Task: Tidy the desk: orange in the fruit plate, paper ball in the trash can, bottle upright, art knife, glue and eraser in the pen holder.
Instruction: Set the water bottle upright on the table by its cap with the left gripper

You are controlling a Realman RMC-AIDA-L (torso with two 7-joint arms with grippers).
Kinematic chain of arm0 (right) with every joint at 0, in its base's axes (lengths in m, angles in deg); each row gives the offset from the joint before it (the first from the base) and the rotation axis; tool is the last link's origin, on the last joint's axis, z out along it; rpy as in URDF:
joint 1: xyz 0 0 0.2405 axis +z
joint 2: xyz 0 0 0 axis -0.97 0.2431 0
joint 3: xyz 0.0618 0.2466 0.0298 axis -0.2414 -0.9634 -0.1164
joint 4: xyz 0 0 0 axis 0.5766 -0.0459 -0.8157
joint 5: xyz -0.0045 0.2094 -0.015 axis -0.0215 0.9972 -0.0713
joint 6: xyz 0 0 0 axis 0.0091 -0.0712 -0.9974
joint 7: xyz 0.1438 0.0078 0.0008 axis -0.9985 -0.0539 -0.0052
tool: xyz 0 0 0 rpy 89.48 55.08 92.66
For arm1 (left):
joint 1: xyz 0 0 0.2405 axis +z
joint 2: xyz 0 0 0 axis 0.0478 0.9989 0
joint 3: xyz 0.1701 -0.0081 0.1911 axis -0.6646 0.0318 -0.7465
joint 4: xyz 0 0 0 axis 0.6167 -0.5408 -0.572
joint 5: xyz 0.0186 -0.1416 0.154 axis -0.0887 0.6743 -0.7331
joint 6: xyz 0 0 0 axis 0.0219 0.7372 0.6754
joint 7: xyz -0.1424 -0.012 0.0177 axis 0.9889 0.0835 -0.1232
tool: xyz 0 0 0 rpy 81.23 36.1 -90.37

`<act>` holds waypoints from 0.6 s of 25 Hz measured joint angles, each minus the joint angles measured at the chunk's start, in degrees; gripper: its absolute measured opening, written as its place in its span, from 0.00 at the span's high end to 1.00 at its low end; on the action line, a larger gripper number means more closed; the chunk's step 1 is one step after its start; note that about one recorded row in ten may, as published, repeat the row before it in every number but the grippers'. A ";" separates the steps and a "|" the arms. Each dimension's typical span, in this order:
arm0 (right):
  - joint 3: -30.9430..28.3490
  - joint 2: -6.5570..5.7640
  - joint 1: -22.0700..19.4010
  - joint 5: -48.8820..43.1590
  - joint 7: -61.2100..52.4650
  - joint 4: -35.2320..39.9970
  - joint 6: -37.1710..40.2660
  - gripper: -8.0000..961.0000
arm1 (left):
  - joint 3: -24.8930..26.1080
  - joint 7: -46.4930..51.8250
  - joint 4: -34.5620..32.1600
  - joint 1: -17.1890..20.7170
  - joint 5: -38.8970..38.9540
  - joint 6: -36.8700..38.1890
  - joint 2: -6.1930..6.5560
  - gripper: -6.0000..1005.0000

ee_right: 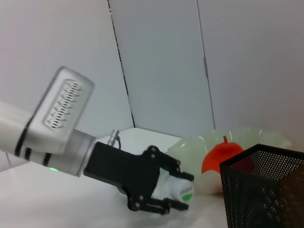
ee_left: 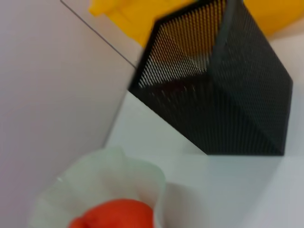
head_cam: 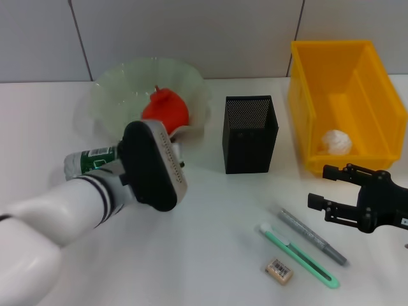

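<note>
Landmark: the pen holder point(head_cam: 250, 134), a black mesh box standing upright at mid-desk.

Nearest the robot, in front of the pen holder and toward the right arm, lie the eraser point(head_cam: 278, 269), the green art knife point(head_cam: 298, 254) and the grey glue stick point(head_cam: 312, 236). All three are flat on the desk, and the two long items run diagonally, side by side.

The right gripper point(head_cam: 330, 191) hovers right of the pen holder, just beside these items, with its jaws spread and nothing held.

Left of the pen holder, the left gripper point(ee_right: 166, 192) is clamped around the bottle point(head_cam: 89, 162). The bottle lies on its side with its long axis roughly horizontal, so standing it up calls for a rotation toward vertical.

Behind the bottle, the fruit plate point(head_cam: 191, 80) already holds the orange point(head_cam: 167, 108). Far right, the paper ball point(head_cam: 336, 141) sits inside the yellow trash can point(head_cam: 309, 83).
</note>
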 joint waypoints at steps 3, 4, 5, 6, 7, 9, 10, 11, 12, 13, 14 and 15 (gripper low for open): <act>-0.01 0.00 0.00 0.05 -0.05 0.00 0.00 0.22 | -0.03 -4.38 -4.47 5.98 -0.01 -5.12 0.00 0.53; -0.01 0.00 0.00 0.06 -0.08 0.00 0.00 0.22 | -0.05 -5.11 -5.17 7.12 -0.01 -6.20 0.00 0.53; 0.00 0.00 0.00 0.06 -0.09 0.00 0.00 0.22 | -0.10 -5.65 -5.78 8.00 0.00 -7.00 0.01 0.53; 0.00 0.00 0.00 0.07 -0.10 0.00 0.00 0.22 | -0.14 -6.07 -6.45 9.02 0.01 -7.76 0.03 0.53; 0.00 0.00 0.00 0.08 -0.11 0.00 0.00 0.22 | -0.17 -6.20 -7.01 9.88 0.05 -8.30 0.05 0.53; -0.01 0.01 0.06 0.10 -0.11 -0.02 -0.14 0.22 | -0.14 -5.33 -8.71 11.88 0.59 -9.63 0.10 0.53; -0.01 0.01 0.06 0.10 -0.11 -0.02 -0.14 0.22 | -0.14 -5.33 -8.71 11.88 0.59 -9.63 0.10 0.53; 0.00 0.03 0.18 0.11 -0.11 -0.05 -0.29 0.22 | -0.11 -4.81 -9.38 12.53 0.70 -9.90 0.13 0.54; 0.00 0.04 0.29 0.11 -0.11 -0.12 -0.40 0.22 | -0.11 -4.46 -9.83 12.97 0.74 -10.10 0.16 0.54; 0.00 0.05 0.44 0.12 -0.10 -0.19 -0.50 0.22 | -0.11 -4.20 -10.33 13.44 0.77 -10.36 0.18 0.54; 0.00 0.05 0.63 0.13 -0.10 -0.35 -0.56 0.22 | -0.10 -3.90 -10.92 14.06 0.81 -10.64 0.20 0.54; 0.00 0.05 0.63 0.13 -0.10 -0.35 -0.56 0.22 | -0.01 -3.63 -11.59 14.68 0.83 -10.87 0.19 0.54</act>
